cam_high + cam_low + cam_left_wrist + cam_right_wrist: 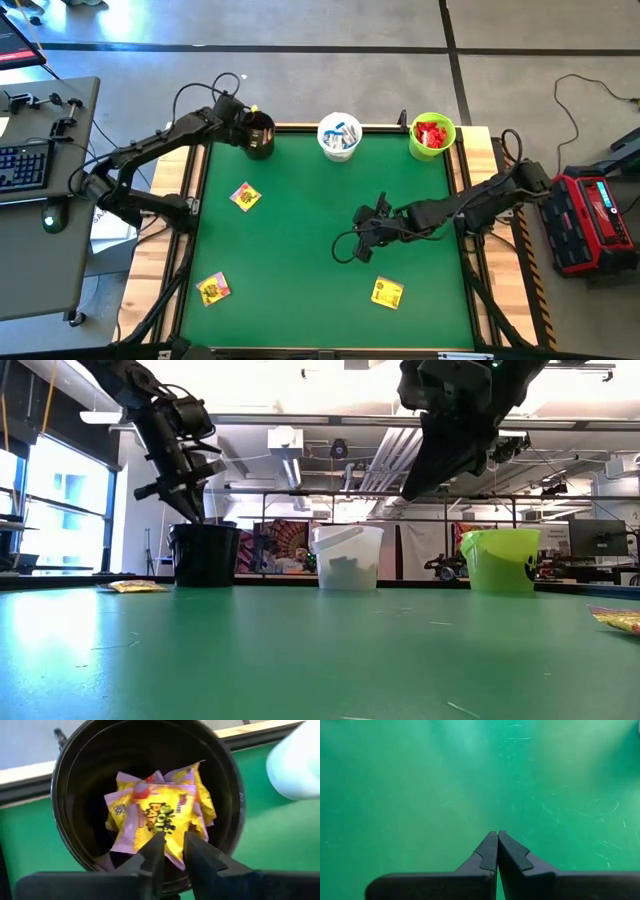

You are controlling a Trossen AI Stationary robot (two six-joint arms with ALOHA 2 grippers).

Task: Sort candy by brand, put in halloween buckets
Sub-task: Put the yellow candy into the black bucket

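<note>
My left gripper (174, 840) hangs over the black bucket (258, 135) at the table's far left, pointing down into it, its fingers a little apart. A yellow candy packet (160, 815) lies right beyond the fingertips, on top of other yellow packets (200, 790) inside the bucket. My right gripper (497, 834) is shut and empty above the bare green mat, right of the middle (362, 238). The white bucket (339, 137) holds white-and-blue packets. Red ones fill the lime green bucket (432, 135). My left gripper points down into the black bucket's mouth, with the top yellow packet's lower edge (172, 857) showing in the gap between its two fingertips. I cannot tell whether the fingertips touch that edge.
Three yellow packets lie flat on the mat: one left of centre (245, 196), one near the front left (213, 289), one near the front right (387, 292). The three buckets stand in a row along the far edge. The middle of the mat is bare.
</note>
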